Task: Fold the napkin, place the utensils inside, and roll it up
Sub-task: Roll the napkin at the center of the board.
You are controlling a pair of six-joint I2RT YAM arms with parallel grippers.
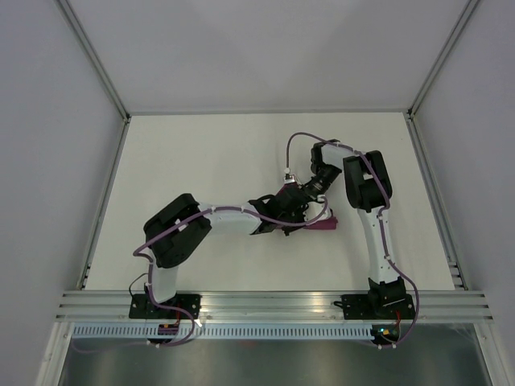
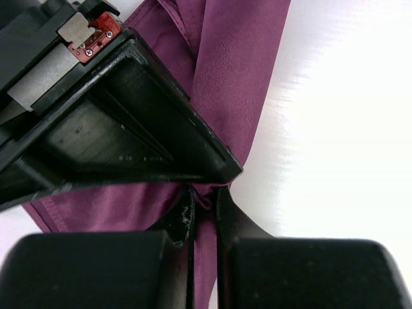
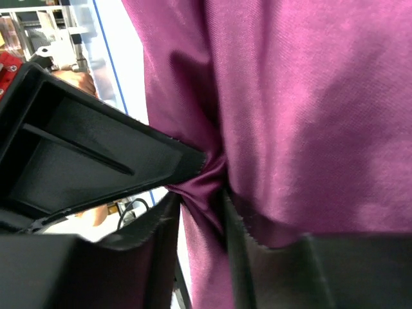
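Pale grey walls (image 1: 48,121) boxed in a white counter (image 1: 201,153), where both arms (image 1: 233,219) were bent toward one spot near its middle, pincers tip to tip.

The left pincer (image 2: 205,207) was pressed together on a narrow ridge of the napkin (image 2: 235,77). The plum cloth was nipped between its two black fingers (image 2: 183,222) right at their tips. Ahead of that pincer the cloth ran off in long folds. To its left the cloth lay as a smoother sheet on the counter.

The right pincer (image 3: 201,212) faced it from the opposite side. Its own fingers (image 3: 161,235) stood a little apart, with a bunched fold filling the gap between them. I cannot tell whether they clamped that fold or merely flanked it. In the right wrist view, one finger of the left pincer showed at the left, its tip touching the same gather. Ahead of the right pincer the napkin filled the view as a broad magenta surface.

From above, most of the napkin was hidden under the two pincers. Only a small magenta corner showed on the counter, just beside the right pincer.
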